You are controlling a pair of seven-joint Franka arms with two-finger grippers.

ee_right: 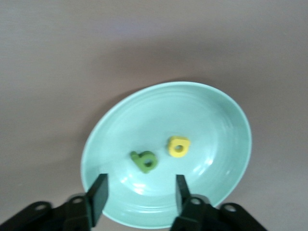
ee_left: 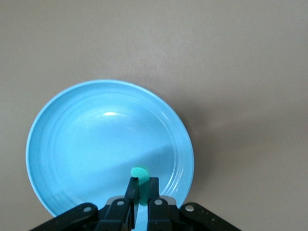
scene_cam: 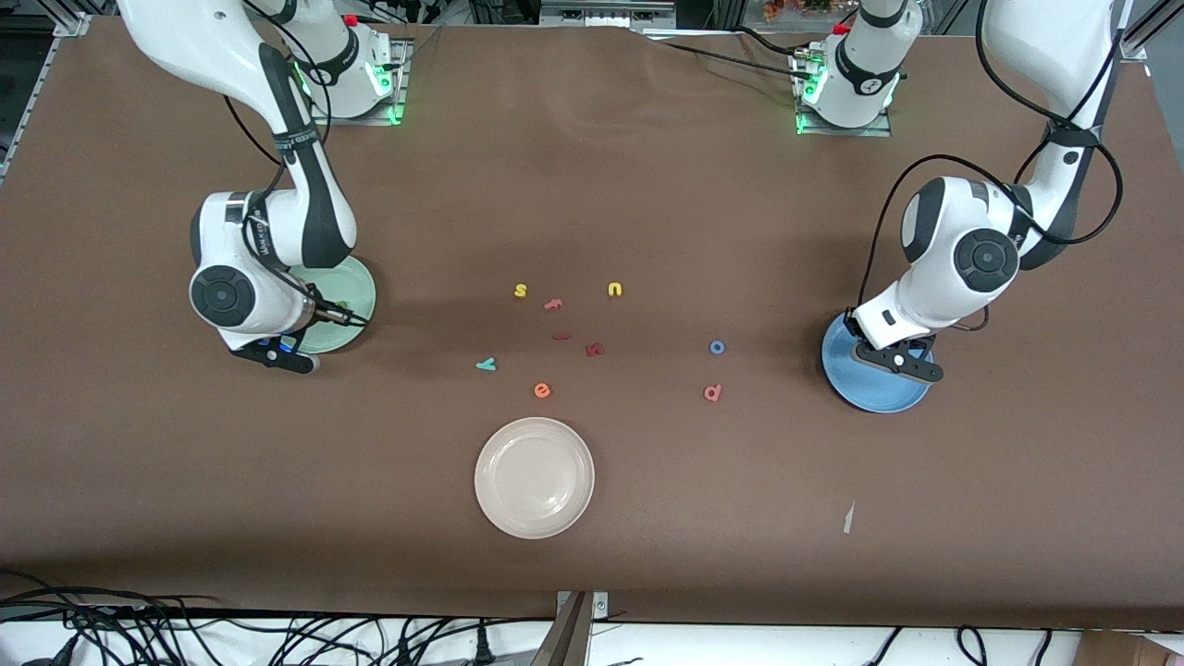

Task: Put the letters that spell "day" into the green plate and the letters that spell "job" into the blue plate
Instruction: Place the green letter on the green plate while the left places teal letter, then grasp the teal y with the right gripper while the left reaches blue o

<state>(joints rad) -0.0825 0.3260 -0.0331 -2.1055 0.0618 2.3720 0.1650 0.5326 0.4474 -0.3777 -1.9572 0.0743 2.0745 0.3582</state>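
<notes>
Front view, clock face laid on the table [scene_cam: 277, 481], 12 toward the bases.
- Plain brown tabletop, cables along the 6 edge.
- Green plate [scene_cam: 356, 277] at 9, mostly under the right arm. Blue plate [scene_cam: 874, 393] at 3, partly under the left arm.
- Teal "y" [scene_cam: 486, 364] flat near centre, long axis roughly along 9–3, well apart from both plates.
- Blue "o" [scene_cam: 717, 347] and salmon "d" [scene_cam: 712, 392] flat on the table, at 9 of the blue plate. "d" at 6 of the "o", stem toward 12.
- Leftovers mid-table: yellow "s" [scene_cam: 521, 290], yellow "u" [scene_cam: 615, 289], dark red letters [scene_cam: 594, 349], orange "e" [scene_cam: 542, 390]. Cream plate [scene_cam: 534, 477] at 6.
- Right gripper [scene_cam: 277, 356] over the 6 rim of the green plate. Left gripper [scene_cam: 902, 363] over the blue plate.

Left wrist view:
- Fingers clenched on the teal "j" [ee_left: 140, 172], pinched between the tips.
- Long axis in line with the fingers, rounded end poking out past them.
- Held above the blue plate's inner slope, close to the rim.

Right wrist view:
- Jaws spread wide, nothing between them, hovering over the green plate's rim.
- Green letter [ee_right: 144, 161] and yellow letter [ee_right: 178, 146] flat in the green plate, just beside each other, not touching.
- Green stem end turned away from the yellow one.
</notes>
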